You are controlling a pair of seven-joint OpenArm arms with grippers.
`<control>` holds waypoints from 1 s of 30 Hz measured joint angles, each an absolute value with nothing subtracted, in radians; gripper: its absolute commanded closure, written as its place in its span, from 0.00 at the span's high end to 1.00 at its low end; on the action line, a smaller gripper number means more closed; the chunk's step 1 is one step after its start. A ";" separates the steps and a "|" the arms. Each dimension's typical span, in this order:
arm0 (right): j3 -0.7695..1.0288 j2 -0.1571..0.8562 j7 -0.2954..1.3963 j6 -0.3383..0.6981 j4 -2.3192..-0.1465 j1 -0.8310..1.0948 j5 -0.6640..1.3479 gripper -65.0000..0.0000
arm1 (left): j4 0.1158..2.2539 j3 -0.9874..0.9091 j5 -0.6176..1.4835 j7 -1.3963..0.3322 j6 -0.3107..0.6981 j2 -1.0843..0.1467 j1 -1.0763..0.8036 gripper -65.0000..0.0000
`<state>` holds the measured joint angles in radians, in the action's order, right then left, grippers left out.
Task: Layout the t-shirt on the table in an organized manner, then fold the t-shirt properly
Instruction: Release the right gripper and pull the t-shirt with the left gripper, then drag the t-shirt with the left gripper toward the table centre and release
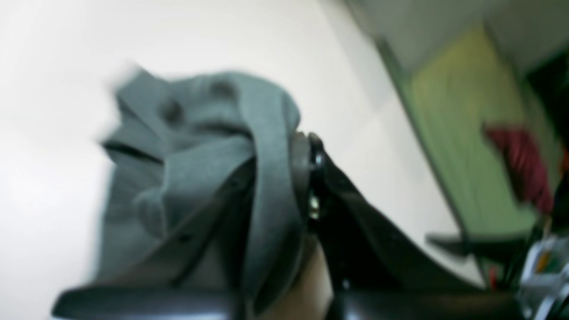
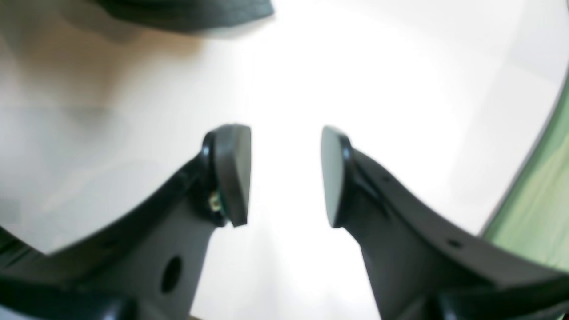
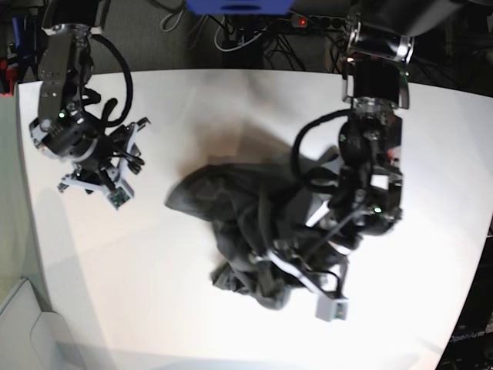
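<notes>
Your left claw [image 1: 284, 186] is clenched on a bunched fold of the t-shirt [image 3: 246, 223]. In the left wrist view the grey cloth wraps over and around the fingers [image 1: 311, 169], and the picture is blurred, so you cannot make out which part of the garment is pinched. In the base view that claw [image 3: 296, 266] is raised well above the bench at the shirt's near edge, on the right side of the picture, with its arm above the cloth.

The t-shirt hangs crumpled in a dark bunch from the left claw over the middle of the bench [image 3: 192, 316], not spread flat; folds pile up toward the left claw, and a looser lobe of cloth reaches out to the left of the picture.

Your right claw [image 2: 286, 175] is released. Its two pads [image 2: 235, 173] stand apart with only bare white bench [image 2: 400, 89] between them, nothing held. In the base view it [image 3: 104, 173] hangs over the bench on the left side of the picture, well apart from the shirt.

A strip of green [image 2: 542, 191] shows beyond the bench edge in both wrist views.
</notes>
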<state>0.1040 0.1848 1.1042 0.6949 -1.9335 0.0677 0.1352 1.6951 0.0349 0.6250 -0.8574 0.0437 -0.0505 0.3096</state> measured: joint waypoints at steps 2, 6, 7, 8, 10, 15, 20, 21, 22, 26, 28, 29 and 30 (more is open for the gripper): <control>0.104 0.185 1.102 0.695 -1.934 0.070 0.136 0.41 | 1.739 -0.041 0.679 -0.833 0.038 -0.053 0.327 0.01; 0.104 0.185 1.100 0.695 -1.934 0.070 0.136 0.41 | 1.738 -0.152 0.775 -0.841 0.049 -0.045 0.317 0.01; 0.104 0.186 1.099 0.695 -1.934 0.073 0.136 0.41 | 1.735 -0.193 0.794 -0.843 0.044 -0.038 0.307 0.01; 0.104 0.186 1.100 0.695 -1.934 0.079 0.135 0.41 | 1.734 -0.233 0.810 -0.843 0.041 -0.035 0.296 0.01; 0.104 0.185 1.106 0.695 -1.931 0.085 0.135 0.41 | 1.734 -0.285 0.828 -0.832 0.033 -0.023 0.292 0.01; 0.102 0.182 1.099 0.695 -1.931 0.081 0.136 0.41 | 1.736 -0.080 0.746 -0.830 0.043 -0.035 0.284 0.01; 0.105 0.194 1.105 0.695 -1.931 0.078 0.134 0.41 | 1.713 -0.020 0.574 -0.838 0.053 -0.029 0.173 0.02; 0.106 0.193 1.106 0.695 -1.930 0.078 0.133 0.41 | 1.697 -0.024 0.543 -0.841 0.049 -0.033 0.165 0.02; 0.105 0.192 1.106 0.695 -1.930 0.078 0.133 0.41 | 1.693 -0.025 0.521 -0.841 0.047 -0.038 0.156 0.05; 0.102 0.180 1.099 0.695 -1.930 0.078 0.138 0.41 | 1.703 -0.023 0.528 -0.841 0.052 -0.044 0.119 0.30; 0.104 0.180 1.099 0.695 -1.930 0.077 0.135 0.41 | 1.719 -0.020 0.528 -0.846 0.051 -0.034 0.094 0.49; 0.104 0.178 1.100 0.695 -1.930 0.076 0.135 0.41 | 1.731 -0.019 0.534 -0.841 0.051 -0.027 0.080 0.55; 0.105 0.173 1.100 0.695 -1.930 0.075 0.135 0.41 | 1.743 -0.005 0.562 -0.839 0.050 -0.020 0.067 0.61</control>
